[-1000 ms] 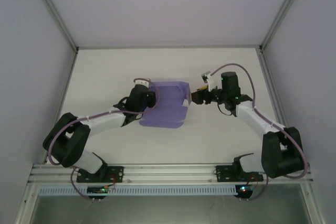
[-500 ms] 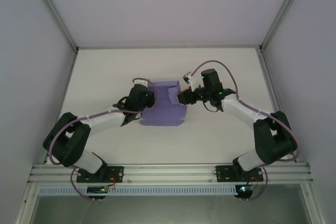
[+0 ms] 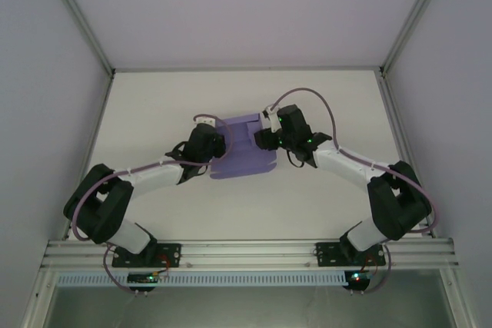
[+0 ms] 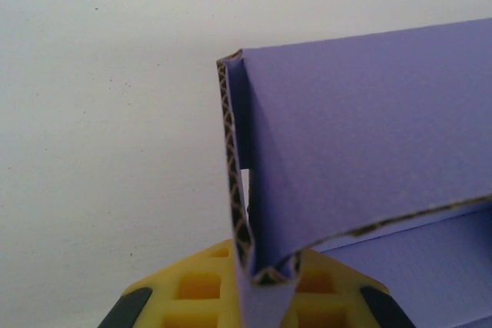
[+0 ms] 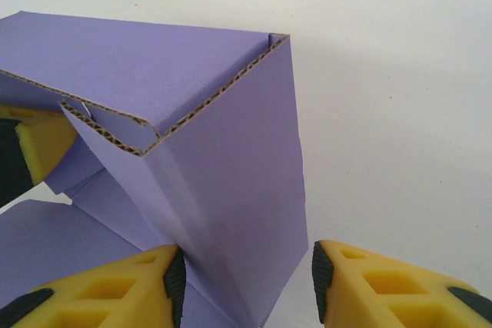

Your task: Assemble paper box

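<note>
The paper box (image 3: pixel 244 151) lies in the middle of the white surface (image 3: pixel 323 97), between the two arms, partly folded: its base panel is flat and its side walls stand up. The left gripper (image 3: pixel 217 146) is at the box's left edge. In the left wrist view its yellow fingers (image 4: pixel 196 289) are closed tight on a doubled corrugated wall, which rises straight up from between them. The right gripper (image 3: pixel 260 140) is at the box's right side. In the right wrist view its fingers (image 5: pixel 115 289) are spread fairly wide. An upright purple wall stands in the gap, against the finger on the left of that view and apart from the other. A yellow pad of the left gripper shows at that view's left edge, against the card.
</note>
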Available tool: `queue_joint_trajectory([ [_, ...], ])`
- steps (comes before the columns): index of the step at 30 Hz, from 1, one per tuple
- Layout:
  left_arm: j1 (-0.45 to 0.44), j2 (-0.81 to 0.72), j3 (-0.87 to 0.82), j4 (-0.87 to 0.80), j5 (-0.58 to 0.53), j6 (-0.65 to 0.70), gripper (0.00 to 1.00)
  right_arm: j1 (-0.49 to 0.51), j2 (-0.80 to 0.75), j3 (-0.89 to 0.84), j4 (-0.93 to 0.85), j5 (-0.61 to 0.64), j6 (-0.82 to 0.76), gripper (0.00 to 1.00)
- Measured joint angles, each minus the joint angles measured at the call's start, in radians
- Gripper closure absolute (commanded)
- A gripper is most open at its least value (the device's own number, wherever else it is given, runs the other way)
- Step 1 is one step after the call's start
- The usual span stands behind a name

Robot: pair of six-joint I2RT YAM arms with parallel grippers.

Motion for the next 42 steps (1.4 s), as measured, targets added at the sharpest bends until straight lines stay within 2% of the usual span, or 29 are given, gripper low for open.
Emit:
queue_joint_trajectory([
  [5,-0.009,0.0,0.0,-0.009,-0.019,0.001,1.0,0.0,0.05,0.009,0.032,-0.001,0.013,0.58],
  [7,-0.011,0.002,0.0,-0.024,-0.028,0.001,1.0,0.0,0.079,0.02,0.039,-0.001,0.017,0.65],
  [9,-0.013,0.005,0.0,-0.031,-0.032,0.001,1.0,0.002,0.095,0.029,0.04,0.0,0.022,0.66],
  [12,-0.014,0.012,0.005,-0.033,-0.037,0.0,1.0,0.012,0.108,0.039,0.047,0.023,0.023,0.76],
  [14,-0.015,0.015,0.01,-0.036,-0.044,0.0,1.0,0.023,0.114,0.042,0.055,0.059,0.024,0.87],
  [16,-0.018,0.016,0.013,-0.039,-0.049,0.0,1.0,0.032,0.121,0.042,0.061,0.106,0.029,0.93],
  [21,-0.025,0.018,0.017,-0.042,-0.057,-0.003,1.0,0.072,0.125,0.056,0.037,0.253,0.044,0.95],
  [23,-0.028,0.019,0.025,-0.042,-0.057,-0.006,1.0,0.088,0.125,0.067,0.022,0.317,0.05,0.92],
  [26,-0.036,0.019,0.033,-0.037,-0.057,-0.01,1.0,0.11,0.125,0.086,-0.01,0.404,0.066,0.81],
  [29,-0.039,0.019,0.035,-0.039,-0.057,-0.01,1.0,0.115,0.122,0.09,-0.029,0.415,0.084,0.62],
  [32,-0.039,0.019,0.035,-0.043,-0.054,-0.01,1.0,0.085,0.101,0.061,-0.008,0.333,0.085,0.52],
  [36,-0.041,0.019,0.035,-0.04,-0.026,-0.009,1.0,0.016,0.053,-0.005,0.045,0.163,0.088,0.5],
  [38,-0.042,0.019,0.035,-0.032,-0.014,-0.01,1.0,-0.013,0.042,-0.019,0.067,0.09,0.087,0.55],
  [42,-0.044,0.019,0.035,-0.021,-0.003,-0.009,1.0,-0.034,0.039,-0.024,0.084,0.013,0.084,0.51],
])
